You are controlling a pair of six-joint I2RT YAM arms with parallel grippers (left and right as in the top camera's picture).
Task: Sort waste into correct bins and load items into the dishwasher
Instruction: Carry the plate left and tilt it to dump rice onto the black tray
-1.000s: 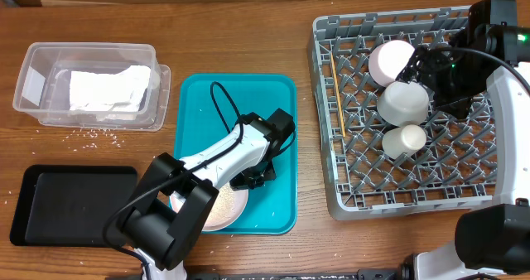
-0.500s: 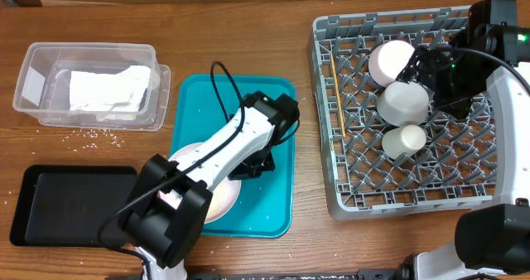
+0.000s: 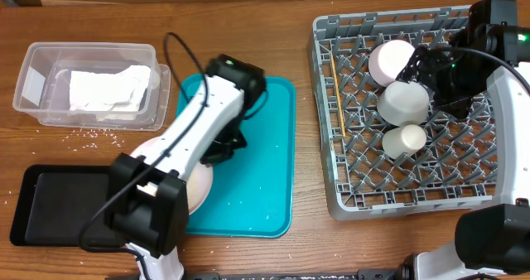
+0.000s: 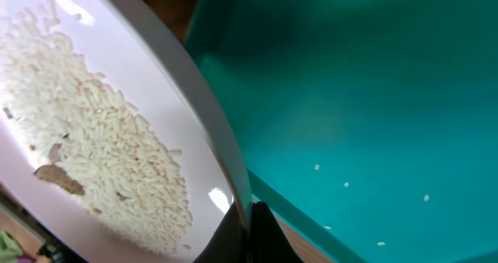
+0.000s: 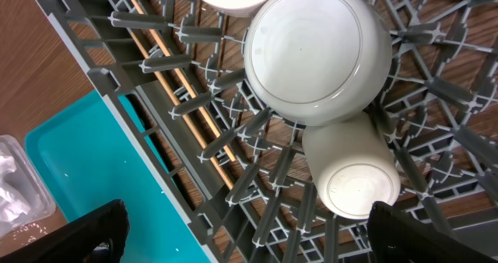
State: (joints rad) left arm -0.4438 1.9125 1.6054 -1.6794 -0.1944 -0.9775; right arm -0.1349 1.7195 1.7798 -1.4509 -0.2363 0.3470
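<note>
My left gripper point(image 3: 219, 152) is shut on the rim of the large pinkish-white plate point(image 3: 195, 189), held tilted over the left edge of the teal tray point(image 3: 265, 156). In the left wrist view the plate point(image 4: 47, 53) carries a heap of white rice point(image 4: 109, 150), and my fingertips point(image 4: 250, 226) pinch its rim. The black tray point(image 3: 70, 201) lies just left of the plate. The clear tub point(image 3: 33, 81) holds white napkins point(image 3: 108, 89). My right gripper point(image 3: 439, 73) is open over the grey rack point(image 3: 364, 201), above a pale bowl point(image 5: 315, 49) and the white cup point(image 5: 354, 177).
The rack also holds a pink bowl point(image 3: 391, 60) and chopsticks point(image 3: 335, 98) lying along its left side. Loose rice grains point(image 3: 91, 132) are scattered on the wood in front of the tub. A few grains lie on the teal tray point(image 4: 373, 99).
My left arm has swung left with the plate, from the tray's lower middle to over its left edge, near the black tray. The right arm has not moved.
</note>
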